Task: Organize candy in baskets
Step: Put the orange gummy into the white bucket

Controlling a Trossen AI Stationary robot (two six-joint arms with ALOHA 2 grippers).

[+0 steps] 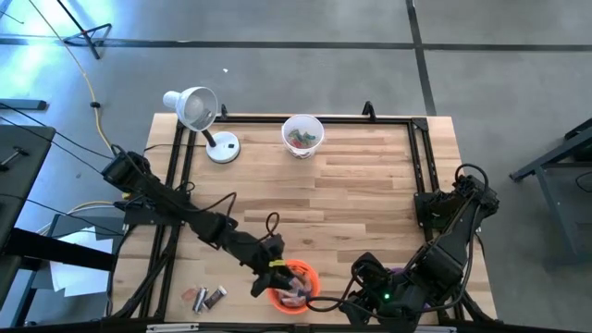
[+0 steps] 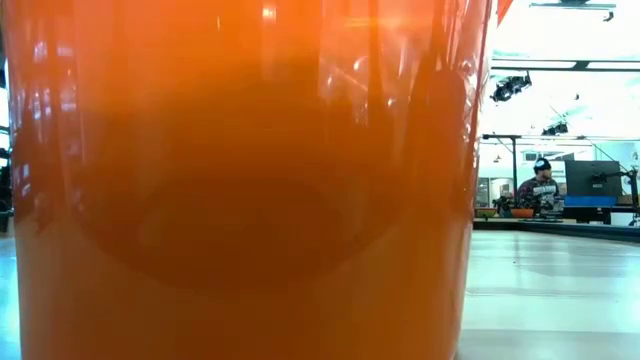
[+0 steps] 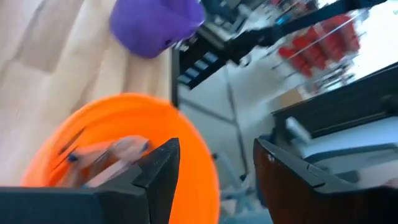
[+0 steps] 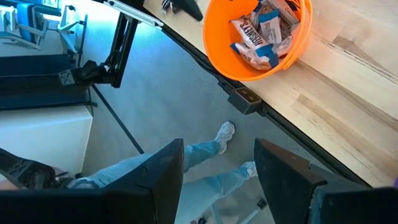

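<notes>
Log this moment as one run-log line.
left gripper: open, over orange basket | orange basket: holds candy | right gripper: open, off table edge | loose candy: table

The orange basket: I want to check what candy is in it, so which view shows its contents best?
The right wrist view: it looks into the orange basket and shows the wrapped candy inside clearly. The high view shows it small under the left end effector; the left wrist view blurs it; the low view shows only its wall.
</notes>
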